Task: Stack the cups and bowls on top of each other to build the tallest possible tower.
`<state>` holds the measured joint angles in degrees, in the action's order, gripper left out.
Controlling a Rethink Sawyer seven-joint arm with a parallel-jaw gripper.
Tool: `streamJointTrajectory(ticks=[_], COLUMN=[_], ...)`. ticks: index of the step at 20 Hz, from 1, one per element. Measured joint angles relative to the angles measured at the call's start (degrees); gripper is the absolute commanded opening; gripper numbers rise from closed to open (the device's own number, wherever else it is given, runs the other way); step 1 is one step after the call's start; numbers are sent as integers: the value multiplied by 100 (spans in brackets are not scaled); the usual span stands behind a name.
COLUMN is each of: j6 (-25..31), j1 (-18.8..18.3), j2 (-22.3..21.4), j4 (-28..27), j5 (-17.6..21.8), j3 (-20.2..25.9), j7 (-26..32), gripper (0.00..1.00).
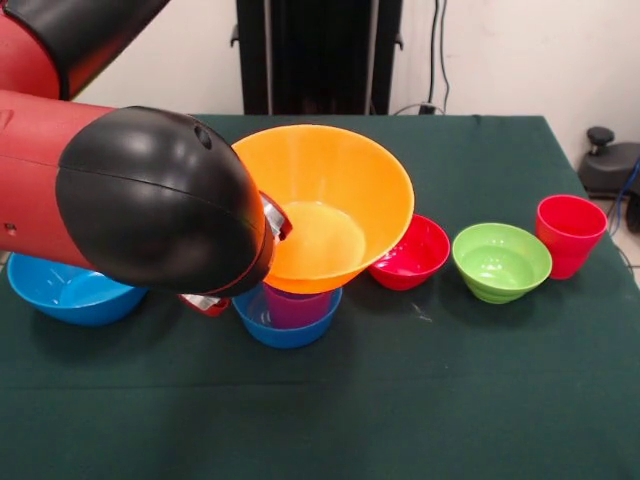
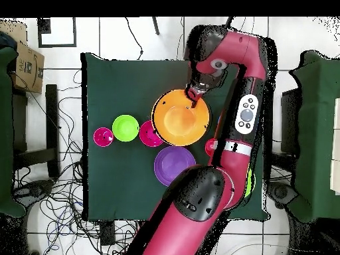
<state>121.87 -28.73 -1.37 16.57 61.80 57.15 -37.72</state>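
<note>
Bowls fill a green table [image 1: 480,400]. Nearest, a small blue bowl [image 1: 285,325] holds a purple cup [image 1: 297,305] below the claw [image 1: 274,217], which grips the rim of the tilted large orange bowl [image 1: 335,200]. Farther off: pink bowl [image 1: 412,252], green bowl [image 1: 500,262], red cup [image 1: 569,234].

Glossy smooth plastic orange bowl [image 1: 325,205], glossy red bowl [image 1: 412,253] and lime green bowl [image 1: 500,262], matt green cloth over counter [image 1: 420,400], glossy black arm shell [image 1: 160,200]
</note>
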Motion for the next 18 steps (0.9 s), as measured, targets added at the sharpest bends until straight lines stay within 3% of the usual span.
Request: streamJointTrajectory(ticks=[9, 15, 16, 18], j6=[-1, -2, -2, -8], j1=[-188, -422, -561, -597], j2=[1, -3, -13, -18], j4=[26, 268, 473, 530], j5=[96, -206, -430, -486], j3=[168, 112, 55, 44], j7=[1, 1, 1, 1], gripper=[0, 0, 100, 100])
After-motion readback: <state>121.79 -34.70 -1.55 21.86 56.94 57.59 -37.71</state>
